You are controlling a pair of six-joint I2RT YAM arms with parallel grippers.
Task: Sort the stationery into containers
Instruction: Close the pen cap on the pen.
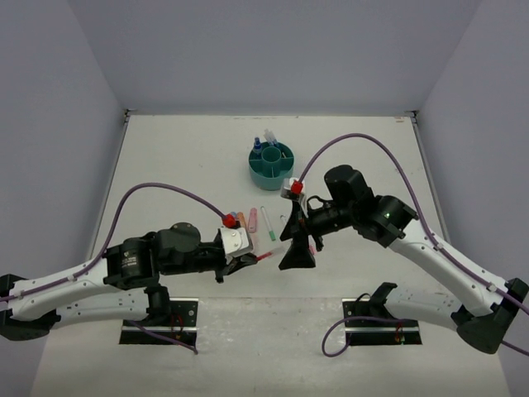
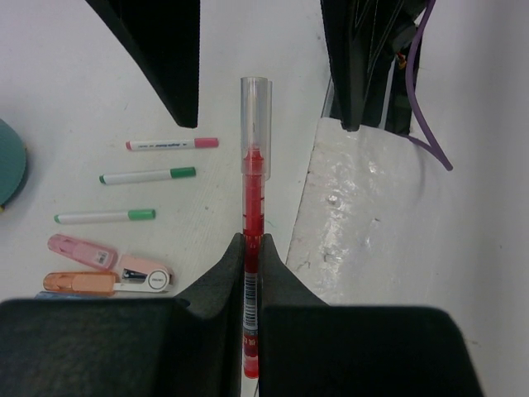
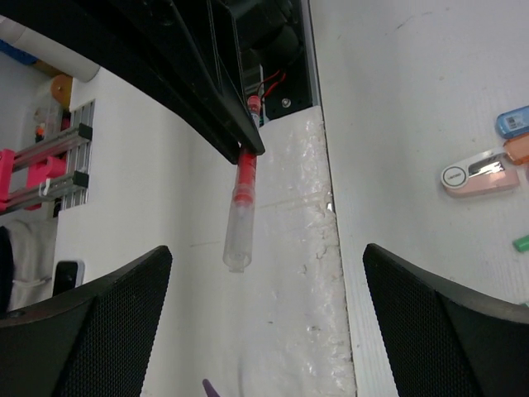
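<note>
Left wrist view: left tool (image 2: 252,250) clamps red pen (image 2: 253,190), its lower end visible; right tool (image 3: 266,252) gapes empty.

A robotics lab test cell: a bare white counter (image 1: 190,157) boxed in by plain pale walls (image 1: 264,50), robot arms (image 1: 430,244) bolted to black base plates (image 1: 186,316), purple cables (image 1: 364,139), aluminium framing (image 3: 66,135) alongside.
</note>
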